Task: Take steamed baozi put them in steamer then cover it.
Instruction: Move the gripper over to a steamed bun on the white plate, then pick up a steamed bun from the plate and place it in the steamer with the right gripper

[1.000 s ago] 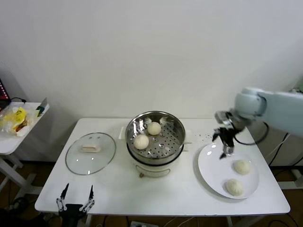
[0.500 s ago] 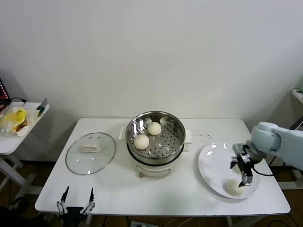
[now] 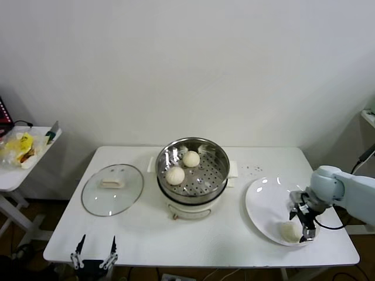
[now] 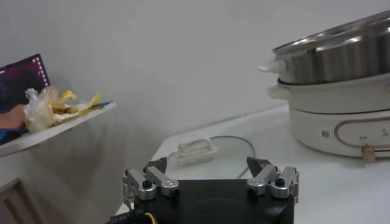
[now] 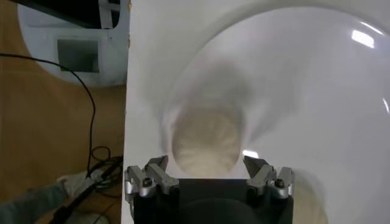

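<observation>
White plate (image 3: pixel 263 205) bears smooth cream baozi (image 3: pixel 289 232); right tool (image 3: pixel 304 225) spread wide over it

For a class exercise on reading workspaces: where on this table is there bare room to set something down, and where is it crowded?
Free: the table front strip between steamer and plate, the front below the cover, and the back right corner. Crowded: the plate's near side, where the open right gripper straddles a baozi. The left gripper waits at the front edge.

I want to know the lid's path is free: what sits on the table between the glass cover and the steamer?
Nothing: in the head view only bare white table separates the cover from the steamer.
</observation>
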